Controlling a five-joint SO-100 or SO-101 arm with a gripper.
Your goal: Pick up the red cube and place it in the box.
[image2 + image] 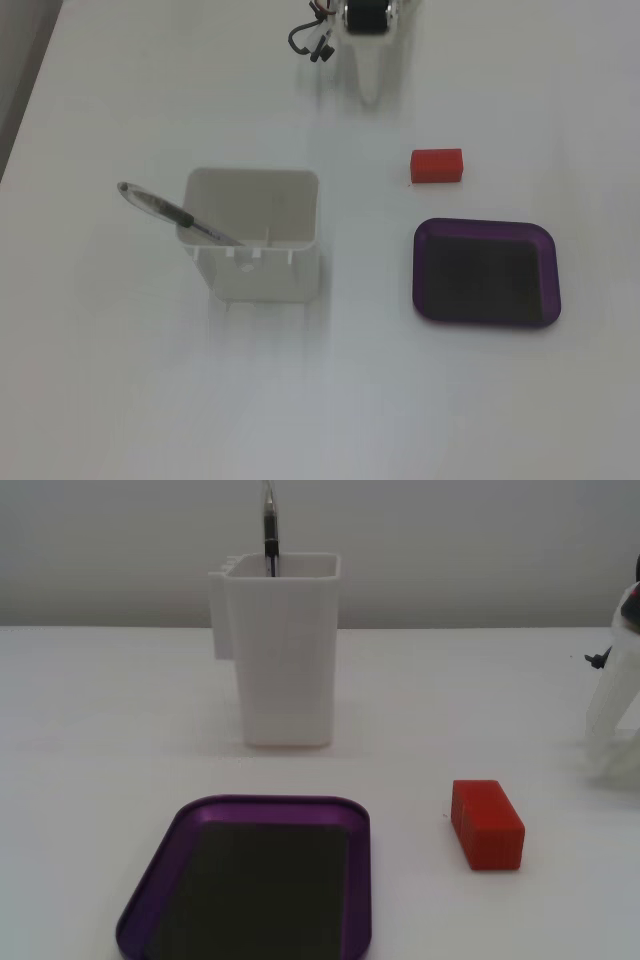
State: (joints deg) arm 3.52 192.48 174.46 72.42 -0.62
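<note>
Lying flat on the white table [100, 710], red cube [487, 823] sits just beside the purple box [487, 272], not touching. White container [284, 660] holding a pen [170, 212] stands well apart. Gripper [368, 85] blurred near the table edge; fingers shut.

Open table [520, 90] around red cube [437, 166]

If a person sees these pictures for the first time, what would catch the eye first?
Probably the red cube, bright on the white table, lying just outside the purple tray, whose dark floor is bare. Next the tall white container with a pen leaning inside it. The gripper shows only faintly at a picture's edge.
</note>
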